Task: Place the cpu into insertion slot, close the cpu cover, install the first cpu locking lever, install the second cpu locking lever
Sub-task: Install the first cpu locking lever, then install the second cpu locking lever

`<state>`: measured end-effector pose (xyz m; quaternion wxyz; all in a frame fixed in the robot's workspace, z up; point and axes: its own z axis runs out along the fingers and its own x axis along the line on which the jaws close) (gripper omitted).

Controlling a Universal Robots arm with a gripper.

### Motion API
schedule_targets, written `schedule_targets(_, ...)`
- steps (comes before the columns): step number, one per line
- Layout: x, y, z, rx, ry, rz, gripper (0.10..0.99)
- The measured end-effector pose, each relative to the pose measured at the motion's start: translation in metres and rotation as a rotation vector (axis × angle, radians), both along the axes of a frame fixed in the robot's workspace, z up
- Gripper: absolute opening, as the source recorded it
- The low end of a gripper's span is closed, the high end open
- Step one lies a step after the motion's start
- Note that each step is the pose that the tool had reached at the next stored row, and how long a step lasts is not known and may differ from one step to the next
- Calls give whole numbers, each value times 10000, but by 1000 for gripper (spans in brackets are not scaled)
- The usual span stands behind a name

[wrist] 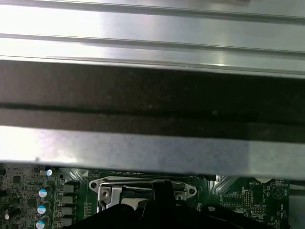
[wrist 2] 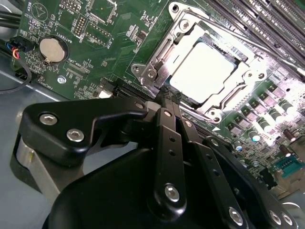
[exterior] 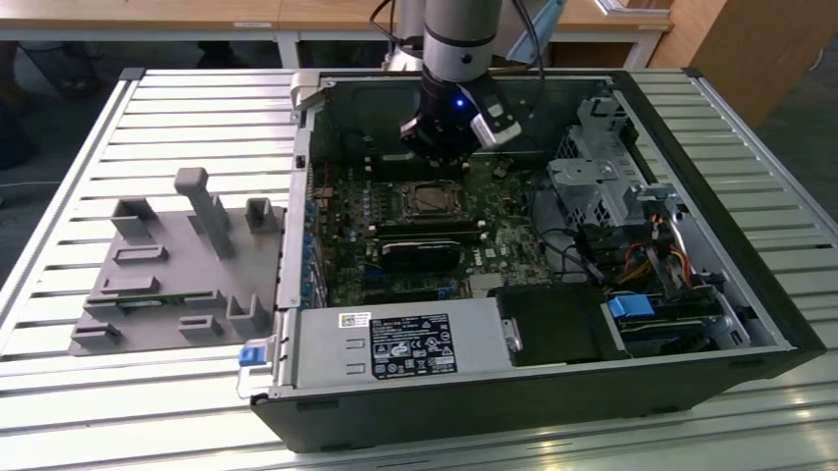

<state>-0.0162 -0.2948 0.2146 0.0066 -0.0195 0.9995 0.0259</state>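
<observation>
The cpu (wrist 2: 202, 67), pale and square, lies in the insertion slot (exterior: 430, 199) on the green board inside the open computer case. The silvery cpu cover (wrist 2: 248, 76) lies flat around it, framing the chip's top. My gripper (wrist 2: 170, 100) hangs low at the socket's edge, its black fingers (wrist 2: 162, 119) pressed together with nothing showing between them. In the exterior view the gripper (exterior: 443, 157) stands just behind the socket, near the case's back wall. The first wrist view has the fingers (wrist: 162, 191) in front of the socket's metal rim (wrist: 109, 186).
Long memory sticks (exterior: 422, 228) and a black card (exterior: 419, 257) lie just in front of the socket. A drive cage (exterior: 596, 186) stands on the exterior view's right, a labelled power supply (exterior: 399, 343) at the front. A grey fixture plate (exterior: 171, 265) rests on the slatted table. The case wall (wrist: 152, 95) is close by.
</observation>
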Motion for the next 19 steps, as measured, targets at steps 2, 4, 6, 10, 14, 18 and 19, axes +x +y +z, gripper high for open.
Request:
schedule_targets(2, 0, -7, -1, 2, -1, 0, 106)
schedule_targets(4, 1, -9, -1, 1, -1, -2, 106)
schedule_targets(6, 1, -15, 0, -1, 0, 0, 106)
schedule_targets(10, 2, -34, 0, 0, 0, 0, 106)
schedule_targets(14, 2, -64, 0, 1, 0, 0, 106)
schedule_targets(18, 2, -94, 0, 1, 0, 0, 106)
schedule_targets(19, 2, -105, 0, 1, 0, 0, 106)
